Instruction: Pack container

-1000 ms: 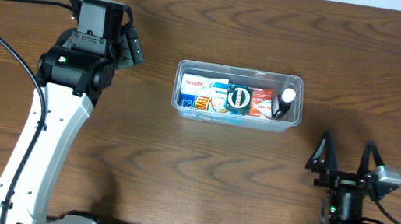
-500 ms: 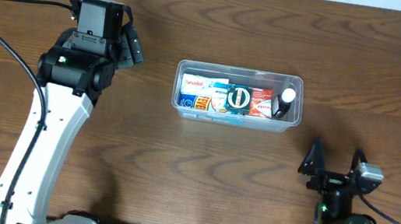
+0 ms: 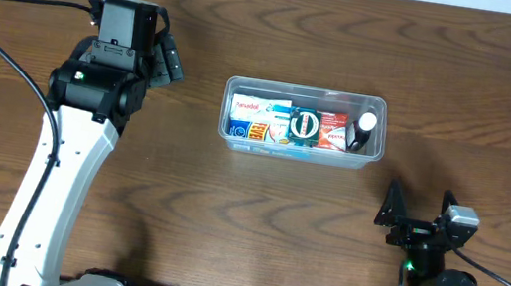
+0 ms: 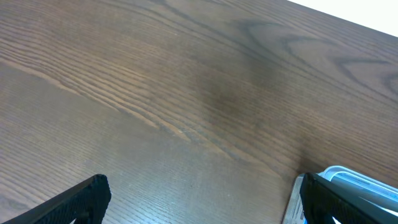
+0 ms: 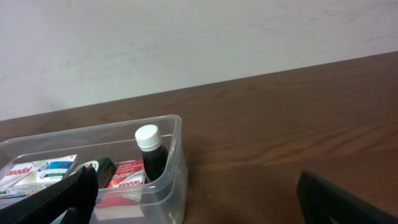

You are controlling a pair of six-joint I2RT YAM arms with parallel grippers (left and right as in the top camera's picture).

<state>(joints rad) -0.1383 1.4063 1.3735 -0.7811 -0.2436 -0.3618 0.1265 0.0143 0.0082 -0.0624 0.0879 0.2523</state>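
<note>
The clear plastic container (image 3: 371, 155) sits at the table's middle, holding small boxes (image 3: 258, 121) and a dark bottle with a white cap (image 3: 365, 130). My left gripper (image 3: 169, 59) is open and empty, left of the container; its wrist view shows the container's corner (image 4: 348, 180) at the lower right. My right gripper (image 3: 418, 211) is open and empty, low near the front edge, below and right of the container. The right wrist view shows the container (image 5: 177, 155), the bottle (image 5: 151, 152) and a red box (image 5: 127, 174) inside.
Bare wooden table (image 3: 253, 233) surrounds the container. A pale wall (image 5: 186, 37) rises behind the table's far edge. A black cable (image 3: 0, 37) runs along the left side.
My right gripper has moved down and turned slightly. The left arm has not moved.
</note>
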